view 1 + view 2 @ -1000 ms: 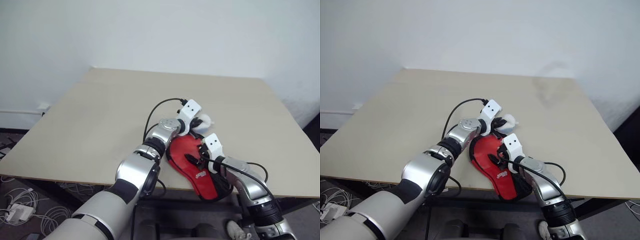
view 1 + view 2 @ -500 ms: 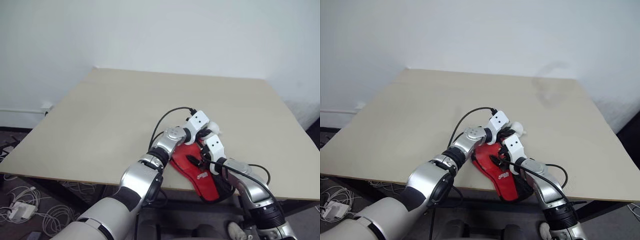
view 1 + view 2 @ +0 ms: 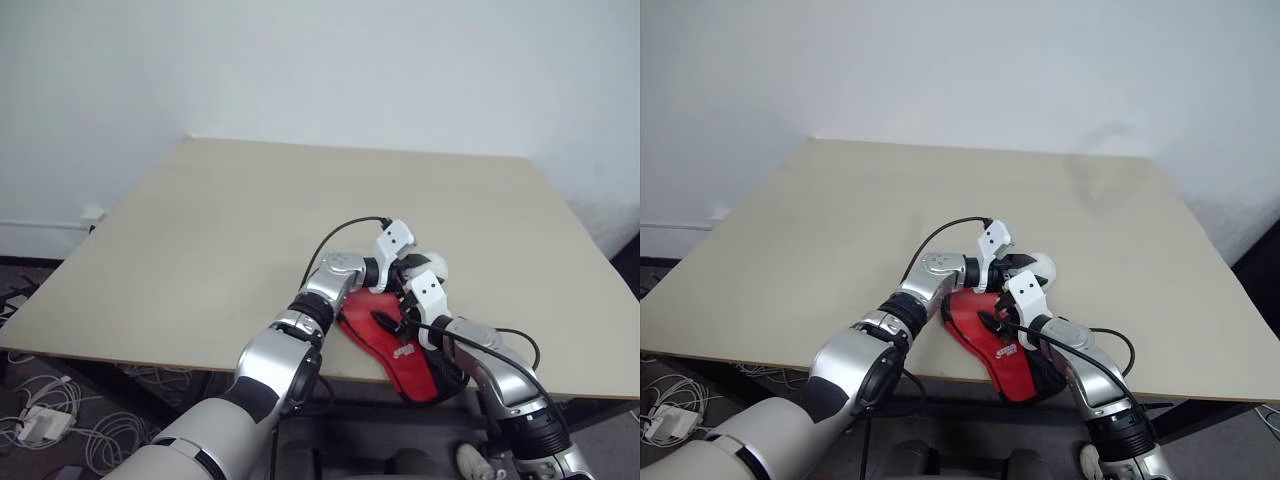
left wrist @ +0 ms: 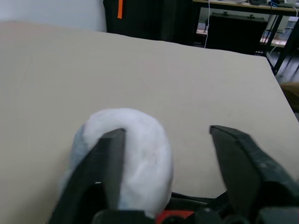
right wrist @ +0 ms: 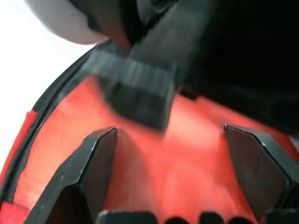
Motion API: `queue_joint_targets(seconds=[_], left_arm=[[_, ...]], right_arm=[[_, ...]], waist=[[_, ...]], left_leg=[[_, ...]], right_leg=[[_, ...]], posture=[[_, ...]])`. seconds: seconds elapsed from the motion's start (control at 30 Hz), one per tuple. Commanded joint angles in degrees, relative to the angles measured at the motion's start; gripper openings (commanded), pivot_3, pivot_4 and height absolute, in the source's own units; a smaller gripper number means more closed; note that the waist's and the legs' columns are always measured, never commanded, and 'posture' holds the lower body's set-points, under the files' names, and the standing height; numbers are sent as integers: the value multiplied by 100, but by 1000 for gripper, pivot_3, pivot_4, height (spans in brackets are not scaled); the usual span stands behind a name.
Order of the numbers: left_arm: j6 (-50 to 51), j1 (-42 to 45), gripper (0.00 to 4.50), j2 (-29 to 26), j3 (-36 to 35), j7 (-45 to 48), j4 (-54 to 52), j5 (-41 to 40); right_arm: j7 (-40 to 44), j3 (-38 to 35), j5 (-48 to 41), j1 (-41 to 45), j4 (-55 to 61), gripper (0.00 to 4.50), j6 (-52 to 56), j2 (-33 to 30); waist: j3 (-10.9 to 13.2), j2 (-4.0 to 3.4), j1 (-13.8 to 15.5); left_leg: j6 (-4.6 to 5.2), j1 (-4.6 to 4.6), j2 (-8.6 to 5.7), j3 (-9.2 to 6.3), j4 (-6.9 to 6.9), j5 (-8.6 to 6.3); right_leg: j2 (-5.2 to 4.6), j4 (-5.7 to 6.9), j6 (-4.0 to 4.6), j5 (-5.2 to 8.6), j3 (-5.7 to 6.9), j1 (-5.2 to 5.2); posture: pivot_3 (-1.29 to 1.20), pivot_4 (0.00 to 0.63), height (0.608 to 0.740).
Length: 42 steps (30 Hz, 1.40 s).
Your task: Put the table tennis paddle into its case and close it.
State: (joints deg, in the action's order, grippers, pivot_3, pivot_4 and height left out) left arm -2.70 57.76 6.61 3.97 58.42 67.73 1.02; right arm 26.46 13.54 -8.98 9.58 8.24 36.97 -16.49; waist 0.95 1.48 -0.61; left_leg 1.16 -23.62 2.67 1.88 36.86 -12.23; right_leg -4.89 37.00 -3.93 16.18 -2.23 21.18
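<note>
Case [image 3: 400, 352] red at table edge [image 3: 150, 350] — both grippers [image 4: 166, 140] [image 5: 170, 163] spread wide; left wrist view: white lump [image 4: 135, 154] beside one finger.

The left arm reaches forward and bends across toward the robot's right, its wrist turned so the left gripper [image 4: 166, 140] points sideways and a little downward. Its two black fingers [image 4: 105, 161] stand well apart. The right arm comes up from the lower right, forearm angled forward and toward the left, with the right gripper [image 5: 170, 163] tilted downward just on the near side of the left wrist. Its fingers [image 5: 100, 158] are also spread wide with a broad gap between them. The two wrists sit close together, possibly touching, though the overlap makes that hard to judge.
</note>
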Motion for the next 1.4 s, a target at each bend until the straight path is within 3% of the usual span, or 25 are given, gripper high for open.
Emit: queue_joint_targets(seconds=[0.03, 0.3, 0.47, 0.73, 1.03, 1.4], left_arm=[[446, 49, 3299, -24, -26, 661, -471, -301], [1390, 188, 3299, -770, -350, 1281, -1079, -838], [1719, 344, 3299, -1197, -621, 1208, -1198, -1139], [2044, 85, 3299, -1822, -634, 1412, -1459, -1208], [2644, -1124, 3299, -1971, 168, 1904, -3166, -1201], [2027, -1720, 3299, -1546, 941, 1030, -3391, -692]], right_arm=[[111, 350, 150, -288, -514, 3953, 355, -109], [559, 121, -199, -584, 125, 3953, 66, -244], [776, -123, -372, -653, 394, 3953, -139, -363], [1120, -994, -1223, -639, 921, 3953, -472, -297], [1068, -2162, -2120, -113, 991, 3953, -562, -347], [160, -2012, -1160, 1248, -950, 3953, -985, -291]], waist=[[0, -1, -39], [2, -2, -72], [4, -1, -66], [37, -10, -62], [69, -34, -61], [75, -55, -69]], left_leg=[[0, 0, 0, 0, -1, 0], [1, -4, 0, -7, -3, 0], [1, -7, 1, -8, -4, 0], [2, -23, 0, -9, -2, 2], [3, -74, 0, -17, 11, 3], [8, -85, -6, -32, 26, 6]], right_leg=[[0, 0, 0, 0, 0, 0], [0, -1, -1, 0, 3, 3], [0, -1, -2, 0, 4, 5], [0, -1, -3, -1, 5, 13], [4, 4, -3, -4, 10, 42], [8, 7, -4, -5, 12, 40]], posture=[[0, 0, 740], [0, 0, 740], [0, 0, 740], [0, 0, 740], [0, 0, 740], [0, 0, 740]])
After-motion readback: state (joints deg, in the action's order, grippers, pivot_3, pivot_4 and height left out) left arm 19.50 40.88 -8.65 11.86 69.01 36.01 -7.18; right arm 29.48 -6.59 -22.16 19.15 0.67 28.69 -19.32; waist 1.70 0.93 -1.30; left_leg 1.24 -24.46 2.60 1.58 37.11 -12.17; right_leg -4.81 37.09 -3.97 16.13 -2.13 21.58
